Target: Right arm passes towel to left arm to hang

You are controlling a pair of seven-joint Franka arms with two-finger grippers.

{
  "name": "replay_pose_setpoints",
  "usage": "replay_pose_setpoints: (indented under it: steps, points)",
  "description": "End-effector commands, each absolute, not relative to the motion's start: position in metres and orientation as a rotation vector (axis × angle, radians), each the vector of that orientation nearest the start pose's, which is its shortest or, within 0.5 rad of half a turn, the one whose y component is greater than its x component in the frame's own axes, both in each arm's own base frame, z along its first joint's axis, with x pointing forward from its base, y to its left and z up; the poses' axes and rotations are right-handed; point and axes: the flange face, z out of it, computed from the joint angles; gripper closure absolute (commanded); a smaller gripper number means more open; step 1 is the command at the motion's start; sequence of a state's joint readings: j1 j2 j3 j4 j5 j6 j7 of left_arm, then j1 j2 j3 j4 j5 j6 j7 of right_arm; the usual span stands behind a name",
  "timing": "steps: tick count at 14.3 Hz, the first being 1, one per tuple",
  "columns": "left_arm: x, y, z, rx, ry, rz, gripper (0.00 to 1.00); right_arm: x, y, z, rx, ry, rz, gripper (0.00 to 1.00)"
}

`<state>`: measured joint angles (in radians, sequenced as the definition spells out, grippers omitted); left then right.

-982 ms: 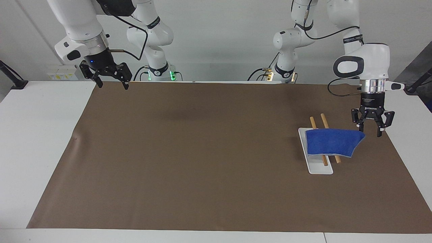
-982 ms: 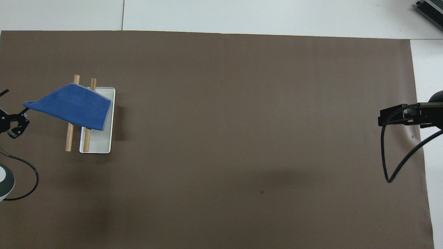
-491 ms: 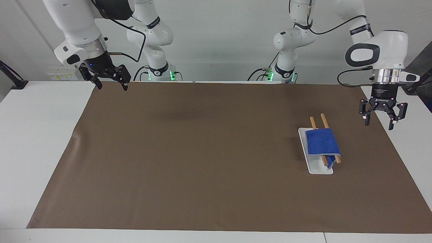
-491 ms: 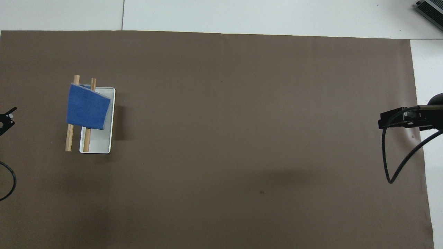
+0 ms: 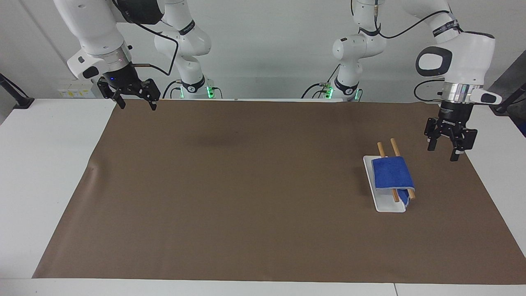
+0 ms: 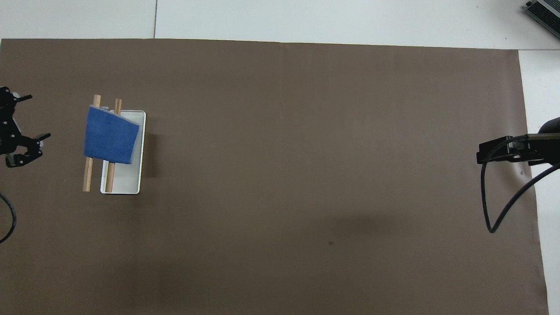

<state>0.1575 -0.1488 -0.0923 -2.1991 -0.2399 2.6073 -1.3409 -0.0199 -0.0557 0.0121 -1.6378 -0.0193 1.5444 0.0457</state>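
left claw (image 5: 445, 149) is up off the towel (image 5: 392, 173) now, hanging empty over the brown mat (image 5: 254, 185) at the left arm's end of the table (image 5: 45, 172), fingers spread. a second ago it stood just beside the towel's stretched-out corner, and that corner has since dropped: the towel has gone from a wide, pulled-out shape to a neat drape over the two wooden rods (image 5: 393, 144) of the rack, above the white tray (image 5: 386, 204). the claw has also swung round since half a second ago, so it shows in the overhead view again. the towel sits across both rods, one edge hanging down by the tray's end farther from the robots, nothing touching it.

right claw (image 5: 133, 98) waits, raised over the middle of the mat's edge at the right arm's end, also spread wide and holding nothing. it has barely shifted in that time.

what that means: by the look of it the hang is done, with the hand-over past and the towel let go on the rack. what seems to come next is for the left arm to go back to the towel.
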Motion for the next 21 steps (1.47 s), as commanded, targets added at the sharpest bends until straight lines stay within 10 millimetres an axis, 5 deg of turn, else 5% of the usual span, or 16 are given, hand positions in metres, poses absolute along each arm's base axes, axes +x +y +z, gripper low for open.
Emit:
replay_pose_setpoints:
  steps: [1,5,7,12,18,21]
  points:
    - [0.553,-0.005,0.519,2.17,1.654,0.484,0.12,0.526,-0.002,0.623,-3.138,0.06,0.046,0.0]
    - [0.561,-0.074,0.543,2.548,1.207,0.443,0.11,0.53,-0.005,0.632,-3.149,0.061,0.08,0.0]
    - [0.563,-0.089,0.548,2.725,0.859,0.466,0.1,0.529,-0.004,0.629,-3.15,0.056,0.084,0.0]
    - [0.574,-0.086,0.572,3.032,0.232,0.48,0.0,0.525,0.0,0.622,-3.139,0.053,0.111,0.0]
    - [0.577,-0.078,0.623,3.148,-0.091,0.25,0.0,0.541,-0.005,0.637,-3.137,0.069,0.118,0.0]
    - [0.57,-0.075,0.649,3.152,-0.173,0.147,0.0,0.544,-0.005,0.625,-3.135,0.074,0.128,0.0]
